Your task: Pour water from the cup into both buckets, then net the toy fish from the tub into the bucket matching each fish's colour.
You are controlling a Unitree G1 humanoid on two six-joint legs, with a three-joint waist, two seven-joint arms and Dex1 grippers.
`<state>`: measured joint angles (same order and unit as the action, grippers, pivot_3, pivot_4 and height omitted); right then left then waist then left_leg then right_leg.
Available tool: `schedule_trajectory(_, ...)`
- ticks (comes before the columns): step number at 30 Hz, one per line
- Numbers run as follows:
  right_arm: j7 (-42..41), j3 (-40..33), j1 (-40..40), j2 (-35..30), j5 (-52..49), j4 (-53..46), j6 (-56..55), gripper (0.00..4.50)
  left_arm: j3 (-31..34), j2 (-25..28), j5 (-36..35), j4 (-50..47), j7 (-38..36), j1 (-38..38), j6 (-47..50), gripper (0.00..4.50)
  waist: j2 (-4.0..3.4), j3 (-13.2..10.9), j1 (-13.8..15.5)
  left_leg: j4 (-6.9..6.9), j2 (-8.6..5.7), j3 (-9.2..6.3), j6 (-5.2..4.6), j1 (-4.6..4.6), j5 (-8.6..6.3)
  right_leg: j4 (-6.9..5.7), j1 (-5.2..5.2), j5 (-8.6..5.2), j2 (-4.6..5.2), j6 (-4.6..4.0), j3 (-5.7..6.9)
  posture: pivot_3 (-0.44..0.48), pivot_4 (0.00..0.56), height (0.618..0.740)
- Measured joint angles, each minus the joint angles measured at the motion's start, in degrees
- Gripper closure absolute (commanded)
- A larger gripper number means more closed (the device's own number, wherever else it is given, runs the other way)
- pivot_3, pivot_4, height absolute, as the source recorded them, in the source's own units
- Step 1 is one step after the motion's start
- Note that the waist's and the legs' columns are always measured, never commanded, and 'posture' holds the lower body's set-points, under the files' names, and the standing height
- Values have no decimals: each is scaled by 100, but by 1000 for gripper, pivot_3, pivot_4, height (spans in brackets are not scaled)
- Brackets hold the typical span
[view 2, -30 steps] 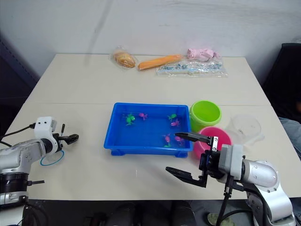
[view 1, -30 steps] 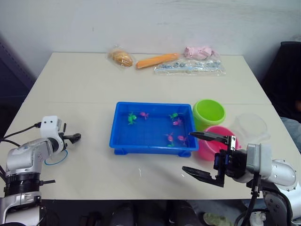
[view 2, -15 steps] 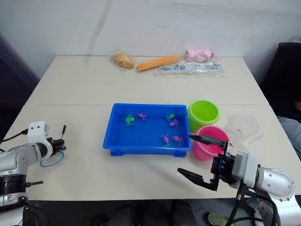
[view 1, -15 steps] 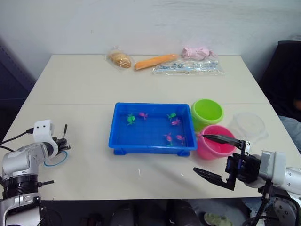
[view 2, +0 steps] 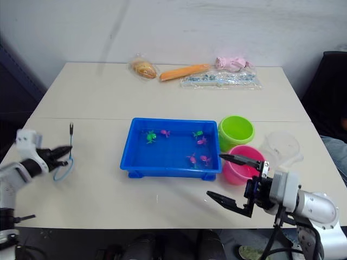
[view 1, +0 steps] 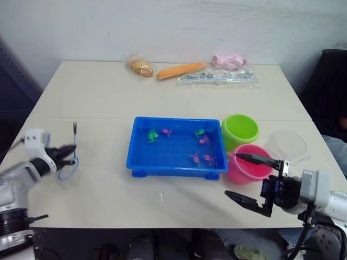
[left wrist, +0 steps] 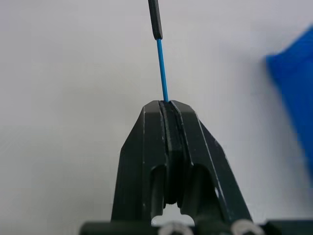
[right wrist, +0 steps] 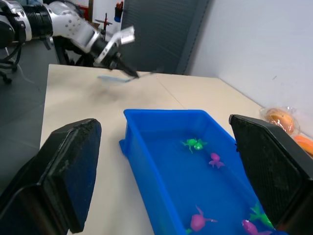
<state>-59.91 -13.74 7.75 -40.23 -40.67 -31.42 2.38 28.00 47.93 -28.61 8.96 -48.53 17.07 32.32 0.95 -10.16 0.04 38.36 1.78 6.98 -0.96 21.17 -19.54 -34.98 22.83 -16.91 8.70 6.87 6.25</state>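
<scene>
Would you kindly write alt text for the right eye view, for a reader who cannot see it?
The left gripper holds a small blue net by its thin handle above the table, left of the blue tub of green and pink toy fish. The right gripper hangs open near the pink bucket, with the green bucket and clear cup beside it.

The table (view 1: pixel 103 97) carries the tub (view 1: pixel 176 162), 2 buckets (view 1: pixel 240 130), cup (view 1: pixel 289 146) and bagged items (view 1: pixel 217 77).

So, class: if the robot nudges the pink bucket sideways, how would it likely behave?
The pink bucket looks like thin plastic, but probably holds water by now, so it would be heavier and slower to slide on the smooth table. It stands upright, taller than the shallow blue tub, so a high push might tip it. It sits close beside the green bucket, which could block it.
</scene>
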Motion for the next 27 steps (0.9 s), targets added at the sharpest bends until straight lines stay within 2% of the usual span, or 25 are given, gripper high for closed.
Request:
schedule_trajectory(2, 516, 64, -411, -265, -152, -160, 748, 0, -222, 241, -278, -383, -1182, 311, -603, 4463, -4, -1, 7, 7, 1, -5, 4, 4, -2, 4, 1, -2, 19, -3, 2, 0, 150, 740)
schedule_trajectory(4, 1021, 239, -880, -464, -418, -352, 1459, 0, -711, 525, -291, -528, -1986, 621, -863, 4463, -22, 0, -7, 7, 3, -5, 4, 2, -2, 2, 1, -5, 9, -9, 7, 0, 150, 740)
schedule_trajectory(5, 1338, 407, -1247, -614, -694, -423, 2064, 0, -1202, 737, -129, -514, -2518, 831, -1078, 4463, -40, -4, -13, 5, 2, -2, 4, 3, -1, -2, 5, -6, -15, -11, 9, 0, 150, 740)
schedule_trajectory(6, 1427, 464, -1371, -678, -797, -445, 2267, 0, -1396, 758, -61, -537, -2694, 929, -1165, 4463, -45, -6, -15, -2, 2, 2, 1, 4, 2, -1, 7, -6, -20, -11, 8, 0, 150, 740)
schedule_trajectory(7, 1596, 665, -1765, -849, -1151, -426, 2888, 0, -1935, 818, 179, -475, -3177, 1205, -1383, 4463, -47, -9, -20, -1, 2, 9, -1, 6, 3, -6, 11, -7, -26, -11, 7, 0, 150, 740)
schedule_trajectory(8, 1650, 777, -1969, -947, -1260, -435, 3116, 0, -2185, 818, 250, -477, -3324, 1360, -1444, 4463, -48, -10, -21, 2, 1, 11, -5, 16, 6, -15, 19, -6, -28, -11, 8, 0, 150, 740)
schedule_trajectory(10, 1868, 1138, -2743, -1078, -1530, -384, 3943, 0, -2890, 584, 592, -319, -3718, 2089, -1720, 4463, -46, -10, -10, 59, -4, 11, -11, 51, 5, -57, 45, -6, -40, -11, 10, 0, 150, 740)
schedule_trajectory(14, 2194, 1779, -3533, -912, -1591, -191, 4852, 0, -3671, 97, 1061, -187, -3749, 2970, -2157, 4463, -41, -8, 9, 103, -13, 3, -25, 117, -1, -59, 79, 0, -45, 1, 20, 0, 150, 740)
schedule_trajectory(18, 2579, 2029, -4000, -495, -1592, 112, 5519, 0, -4150, -330, 1204, -170, -3749, 3170, -2308, 4463, -40, -9, -9, 122, -13, 3, -41, 134, -9, -56, 86, 5, -44, 11, 21, 0, 150, 740)
schedule_trajectory(23, 2878, 2110, -4275, -47, -1619, 221, 6009, 0, -4474, -571, 1328, -285, -3744, 3185, -2298, 4463, -39, -10, -8, 132, -10, -2, -41, 134, -10, -63, 85, 5, -46, 11, 24, 0, 150, 740)
schedule_trajectory(27, 2963, 2228, -4343, 71, -1617, 231, 6311, 0, -4638, -679, 1432, -389, -3742, 3185, -2257, 4463, -39, -10, 0, 151, -9, -10, -43, 146, -10, -65, 84, 8, -46, 15, 25, 0, 150, 740)
